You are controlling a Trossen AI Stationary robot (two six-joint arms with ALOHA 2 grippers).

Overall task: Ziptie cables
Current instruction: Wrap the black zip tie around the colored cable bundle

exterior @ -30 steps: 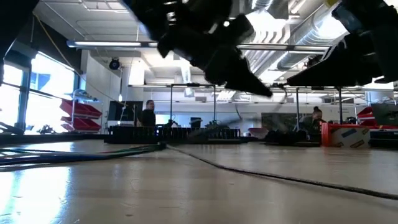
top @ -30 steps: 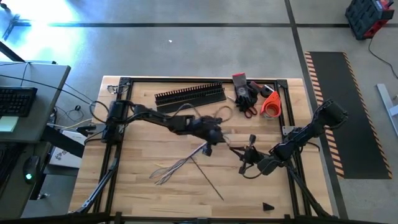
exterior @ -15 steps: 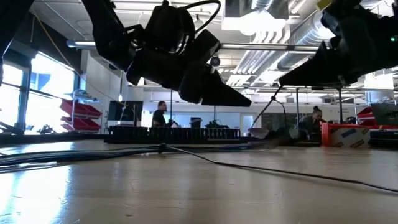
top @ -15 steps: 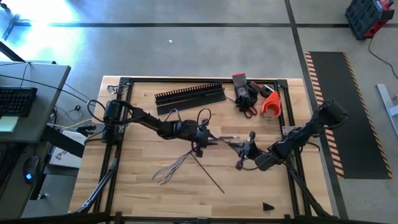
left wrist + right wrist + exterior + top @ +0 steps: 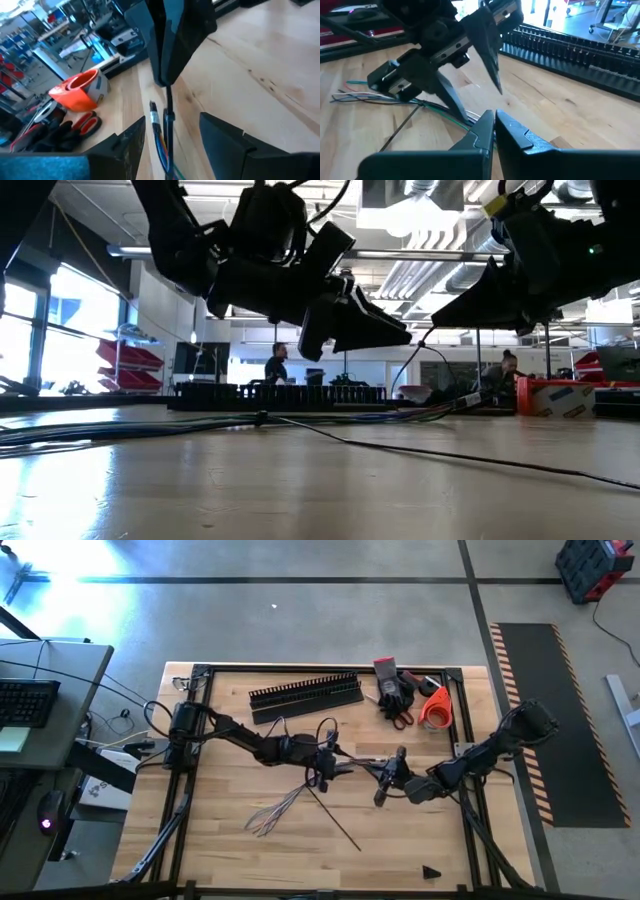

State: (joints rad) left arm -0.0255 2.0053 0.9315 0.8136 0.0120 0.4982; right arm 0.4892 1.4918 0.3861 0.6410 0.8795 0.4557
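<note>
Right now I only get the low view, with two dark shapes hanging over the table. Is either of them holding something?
Observer: The left wrist view shows the left arm's jaws standing open, with the cables passing between them, not gripped.
Operator: And the other one?
Observer: The right arm's jaws are shut, their tip close to the cables' end. I cannot tell whether they pinch anything.
Operator: Where do the cables go?
Observer: From above, they run away from both tips and fan out loose on the wood.
</note>
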